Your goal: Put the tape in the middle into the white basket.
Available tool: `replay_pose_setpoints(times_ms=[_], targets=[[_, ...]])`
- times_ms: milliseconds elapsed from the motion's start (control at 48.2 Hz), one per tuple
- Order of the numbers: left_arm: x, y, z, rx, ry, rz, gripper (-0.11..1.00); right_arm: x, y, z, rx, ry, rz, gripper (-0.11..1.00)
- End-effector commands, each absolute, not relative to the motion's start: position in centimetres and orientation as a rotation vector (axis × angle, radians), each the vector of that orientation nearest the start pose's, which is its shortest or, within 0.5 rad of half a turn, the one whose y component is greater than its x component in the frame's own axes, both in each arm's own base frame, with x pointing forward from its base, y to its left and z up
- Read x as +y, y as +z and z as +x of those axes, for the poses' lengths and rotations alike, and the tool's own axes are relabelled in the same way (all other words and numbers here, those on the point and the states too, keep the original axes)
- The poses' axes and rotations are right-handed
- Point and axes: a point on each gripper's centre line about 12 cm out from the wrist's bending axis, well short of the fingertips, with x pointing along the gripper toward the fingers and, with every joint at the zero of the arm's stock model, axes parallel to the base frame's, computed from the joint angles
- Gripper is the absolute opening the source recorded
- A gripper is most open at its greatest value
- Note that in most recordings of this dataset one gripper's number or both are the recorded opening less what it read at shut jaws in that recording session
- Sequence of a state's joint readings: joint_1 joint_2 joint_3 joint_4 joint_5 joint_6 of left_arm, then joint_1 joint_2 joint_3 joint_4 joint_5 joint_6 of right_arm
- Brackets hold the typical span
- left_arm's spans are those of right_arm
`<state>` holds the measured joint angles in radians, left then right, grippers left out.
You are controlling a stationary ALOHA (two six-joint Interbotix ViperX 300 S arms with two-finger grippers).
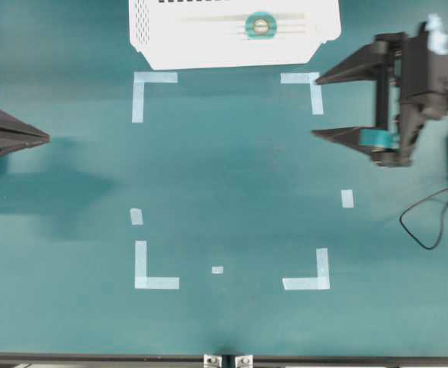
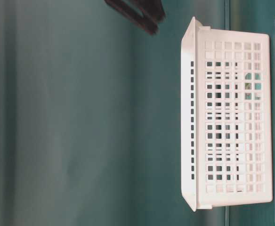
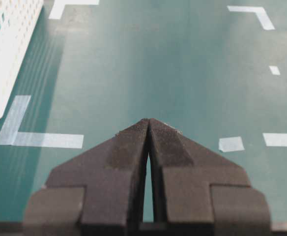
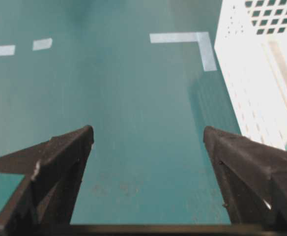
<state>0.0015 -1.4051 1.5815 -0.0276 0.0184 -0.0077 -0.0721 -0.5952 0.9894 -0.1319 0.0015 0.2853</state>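
Right black gripper (image 1: 316,106) is gaping wide, holding nothing, while the small teal tape roll (image 1: 261,26) is seemingly lying up-left inside the white lattice plastic basket (image 1: 151,31).

the flat teal tabletop (image 1: 232,176) lies open between the pale blue tape corner marks (image 1: 151,84); only the large white perforated plastic basket (image 1: 178,38) stands along its far edge.
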Motion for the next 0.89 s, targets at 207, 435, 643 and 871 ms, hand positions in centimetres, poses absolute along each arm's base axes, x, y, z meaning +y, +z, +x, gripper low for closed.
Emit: replay_pose_setpoints(times_ms=[207,435,643,871], targets=[[0.1,16.5,12.7,0.181,0.007,-0.034,-0.11,-1.5,24.9,21.3,0.287,-0.094,0.167,0.97],[0.1,16.5,12.7,0.181,0.007,-0.034,-0.11,-1.3,24.1,18.3,0.230,-0.091,0.171,0.97],[0.1,16.5,12.7,0.181,0.007,-0.034,-0.11,-1.1,22.7,16.8,0.218,-0.083,0.175,0.97],[0.1,16.6,12.7,0.179,0.007,-0.034,-0.11,-0.5,21.3,16.3,0.243,-0.054,0.173,0.97]])
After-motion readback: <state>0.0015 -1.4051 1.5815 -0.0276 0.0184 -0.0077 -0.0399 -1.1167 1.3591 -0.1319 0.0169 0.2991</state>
